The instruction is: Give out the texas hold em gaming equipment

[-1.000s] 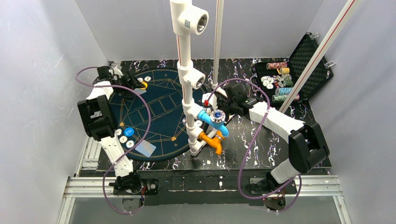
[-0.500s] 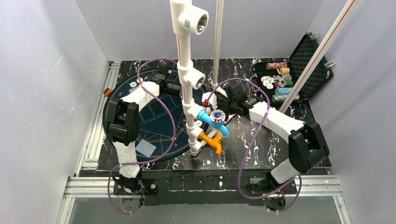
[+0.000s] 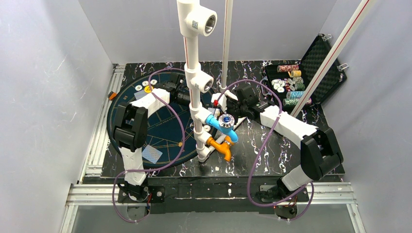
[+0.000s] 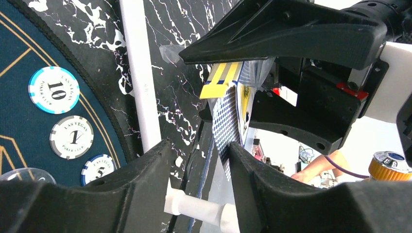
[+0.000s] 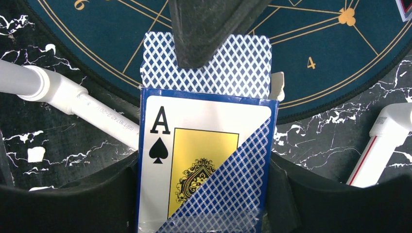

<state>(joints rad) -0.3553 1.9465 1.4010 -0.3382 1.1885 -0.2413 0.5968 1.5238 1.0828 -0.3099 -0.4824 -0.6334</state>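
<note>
The left gripper's [image 4: 199,150] jaws stood part-open astride the free edge of a card [image 5: 228,68]. A gap showed on one side, so I judged that no pinch had been made. One finger [image 5: 204,29] lay across the card's blue back, placed to draw that card alone.

The right gripper's [image 5: 204,167] jaws were clamped on the sides of the box [image 5: 206,141]. It held the box with its open end toward the left arm, serving as a steady dispenser. The card stuck partway out of that end.

The exchange hung over the right edge of the mat [image 3: 160,121], beside the pipe [image 3: 194,73], likely because both arms reach there. Three chips [image 4: 71,137] lay flat just inside the mat's rim, and a lone card [image 3: 151,154] lay face down at its near edge, apparently dealt. More chips sat in the case [image 3: 320,53] at the far right.
</note>
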